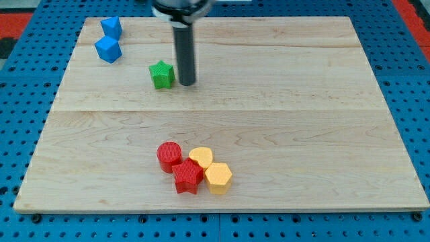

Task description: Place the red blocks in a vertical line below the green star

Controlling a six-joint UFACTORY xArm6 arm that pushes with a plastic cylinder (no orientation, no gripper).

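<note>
The green star [161, 74] lies on the wooden board [302, 121] in the upper left part. My tip [187, 83] rests on the board just to the right of the green star, close to it, with a small gap. A red cylinder [169, 156] and a red star [187, 177] lie near the view's bottom centre, touching each other. They sit well below the green star and slightly to its right.
A yellow heart-like block [201, 158] and a yellow hexagon [218, 177] touch the red blocks on their right. Two blue blocks [111, 27] [107, 49] sit at the board's top left corner. Blue pegboard [416, 81] surrounds the board.
</note>
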